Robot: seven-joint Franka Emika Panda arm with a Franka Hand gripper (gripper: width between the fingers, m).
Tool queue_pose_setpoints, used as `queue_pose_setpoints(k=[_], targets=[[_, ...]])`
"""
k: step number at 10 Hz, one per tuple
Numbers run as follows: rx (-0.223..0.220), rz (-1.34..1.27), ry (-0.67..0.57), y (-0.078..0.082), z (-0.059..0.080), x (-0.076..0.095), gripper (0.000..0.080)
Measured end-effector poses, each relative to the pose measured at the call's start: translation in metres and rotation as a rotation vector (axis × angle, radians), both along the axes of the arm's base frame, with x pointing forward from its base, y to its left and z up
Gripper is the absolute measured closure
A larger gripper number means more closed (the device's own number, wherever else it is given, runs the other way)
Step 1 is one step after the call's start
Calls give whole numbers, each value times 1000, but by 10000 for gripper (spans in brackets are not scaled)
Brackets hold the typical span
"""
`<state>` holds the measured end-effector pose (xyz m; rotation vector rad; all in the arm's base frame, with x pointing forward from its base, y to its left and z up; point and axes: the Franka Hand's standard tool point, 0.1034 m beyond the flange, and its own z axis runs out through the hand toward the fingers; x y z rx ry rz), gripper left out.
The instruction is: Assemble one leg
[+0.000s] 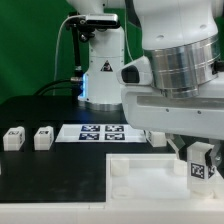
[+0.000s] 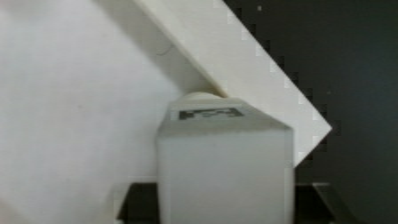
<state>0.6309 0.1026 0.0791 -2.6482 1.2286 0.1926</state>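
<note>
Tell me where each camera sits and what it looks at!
Exterior view: off the arm, looking across the black table at the big white square rimmed tray piece; shows the arm and its hand.
Wrist view: on the wrist, looking along the hand at the small white plastic tagged leg block; the hand itself hardly shows.
Both share: that leg block and the tray piece.

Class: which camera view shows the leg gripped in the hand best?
The wrist view: the leg fills the centre, its tag visible, with the large white tray-like piece beyond. The exterior view shows the same leg small, between the fingers of the hand, near the frame's edge.
</note>
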Motion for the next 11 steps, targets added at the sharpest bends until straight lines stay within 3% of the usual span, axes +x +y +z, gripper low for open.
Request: queue_pose_setpoints(k=[3,5,6,7,8,9,10,11], targets=[[61,-508,118,-4,-3,-1,502],[70,-660,167,-1,-3,-3,502],[71,-613,154,-1,-3,-3,502],[72,-590,148,-1,-3,-3,405],[64,-568,152,1,-4,-5,405],[39,-420,130,6,-3,-8,226],[14,-217,78,9,-2,-8,166],[4,-78,44,11,-1,-8,166]])
